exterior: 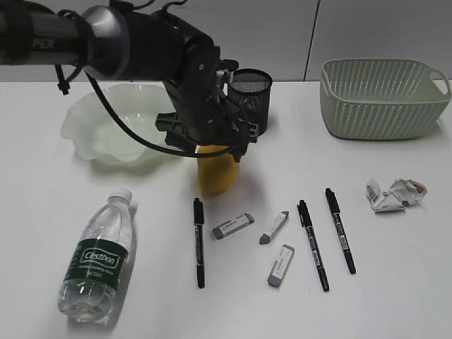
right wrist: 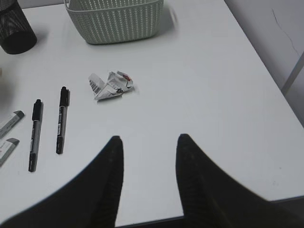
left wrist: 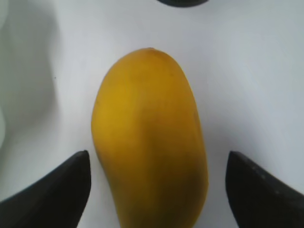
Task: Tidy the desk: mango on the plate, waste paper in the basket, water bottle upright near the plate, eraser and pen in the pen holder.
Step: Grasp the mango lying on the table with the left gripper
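At the far left of the desk (exterior: 417, 296), the plate (exterior: 113, 131) is sitting empty toward the back edge, its ruffled rim just beside the left arm. In front of it, near the front left corner, the water bottle (exterior: 97, 256) is lying on its side with its white cap pointing toward the plate. The left gripper (left wrist: 156, 190) is hanging over the mango (exterior: 214, 169), which is lying on the tabletop just right of the plate; in the left wrist view its two dark fingers (left wrist: 57, 190) are standing wide apart on either side of the fruit, with bare table showing between each finger and the skin, so it is gripping nothing. Behind the arm, the pen holder (exterior: 249, 95) is standing upright. Moving right along the front, a black pen (exterior: 199, 242) is lying beside three grey erasers (exterior: 232, 226), then two more pens (exterior: 312, 244) are lying side by side. Further right, the waste paper (exterior: 395, 194) is resting on the desk in front of the basket (exterior: 381, 99), well apart from it. The right gripper (right wrist: 148, 156) is hovering above the front right part of the table, its jaws partly parted with nothing between them; its height above the surface is hard to judge from this angle.
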